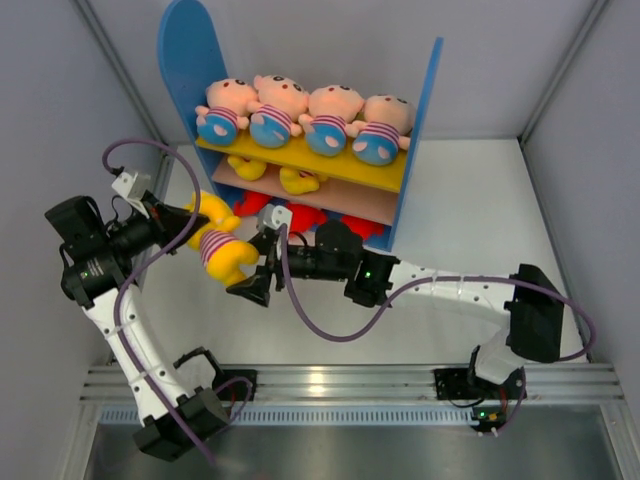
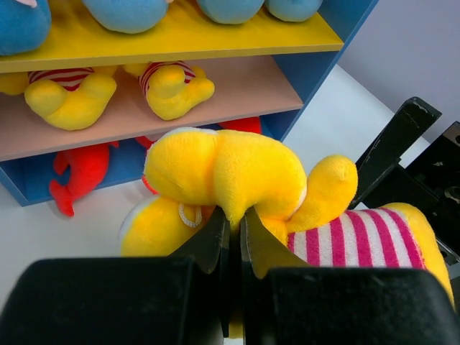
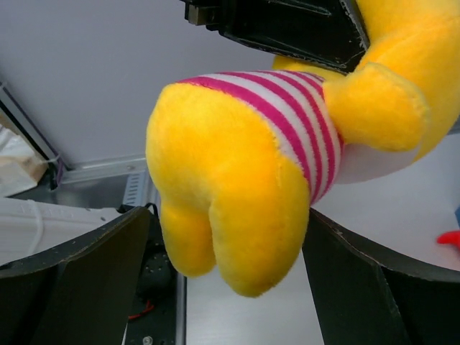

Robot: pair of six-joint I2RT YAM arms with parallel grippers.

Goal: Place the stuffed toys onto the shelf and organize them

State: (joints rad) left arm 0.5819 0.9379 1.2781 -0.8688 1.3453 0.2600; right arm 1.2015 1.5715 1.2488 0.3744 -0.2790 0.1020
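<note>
At the left gripper (image 2: 231, 215): fingers pinched together on a fold of plush at the head of the yellow toy (image 2: 223, 169).
At the right gripper (image 3: 230, 244): fingers spread wide, one on each side of the toy's legs; a gap shows on the left side, and contact on the right side cannot be told.
Yellow toy: pink-and-white striped shirt, stretched between the two grippers just in front of the shelf (image 1: 415, 140), its legs above the table (image 1: 470, 220).
Top board (image 1: 335, 166): yellow, four baby dolls (image 1: 278, 105) side by side in a row.
Lower board (image 2: 244, 90): pinkish tan, two yellow striped-shirt animals (image 2: 72, 100) lying on it.
Bottom board: blue, red lobster-like toys lying on it, between the blue side panels.
</note>
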